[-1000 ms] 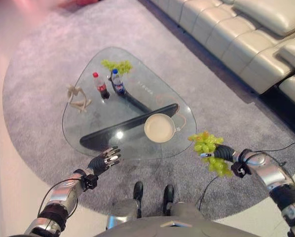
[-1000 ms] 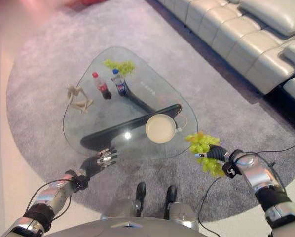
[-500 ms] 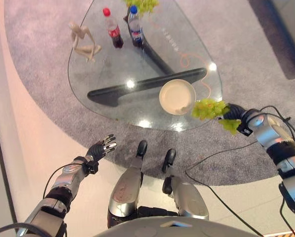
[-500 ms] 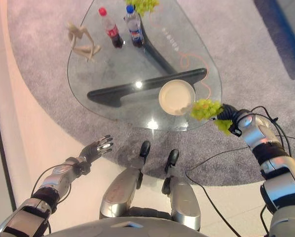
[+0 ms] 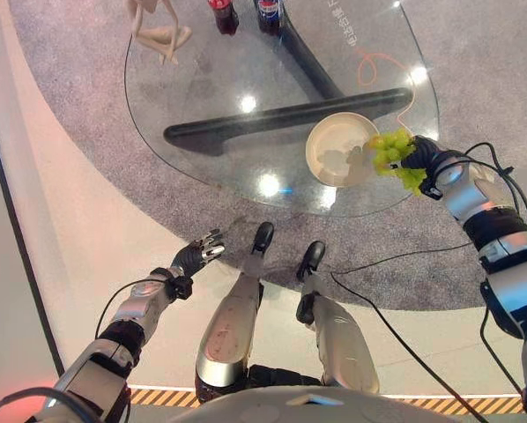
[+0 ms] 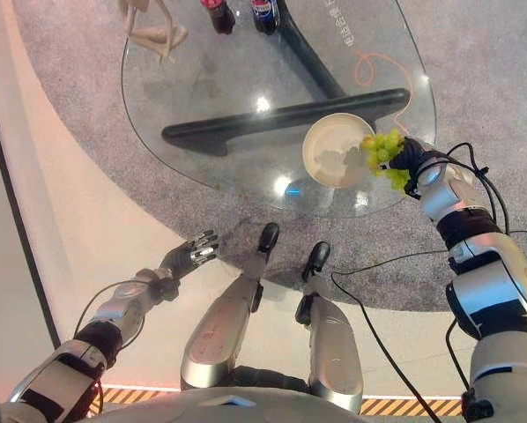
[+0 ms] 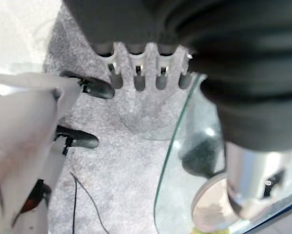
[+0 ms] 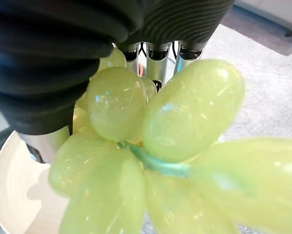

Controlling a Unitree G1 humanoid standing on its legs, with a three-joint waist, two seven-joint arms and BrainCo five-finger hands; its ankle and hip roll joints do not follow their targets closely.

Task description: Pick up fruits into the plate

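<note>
A bunch of green grapes (image 5: 392, 157) hangs over the right rim of the cream plate (image 5: 332, 145), with my right hand (image 5: 427, 159) shut on it. Up close, the grapes (image 8: 160, 146) show with the plate (image 8: 7, 195) just below them. The plate stands near the front edge of the glass table (image 5: 193, 84) and holds nothing else. My left hand (image 5: 198, 258) is open over the floor, in front of the table and well left of the plate. Its fingers (image 7: 136, 75) are straight, and the table's edge (image 7: 173, 146) lies past them.
A wooden figurine (image 5: 160, 31) and two bottles, a red cola (image 5: 225, 12) and a blue one (image 5: 267, 11), stand at the table's far side. A black beam (image 5: 272, 119) runs under the glass. An orange cord (image 5: 380, 63) lies behind the plate. Grey rug (image 5: 484, 97) surrounds the table.
The whole view has tilted down and nearer to the table. My right hand has brought the grapes from beside the table to over the plate's right rim. The left hand has dropped back, off the table.
</note>
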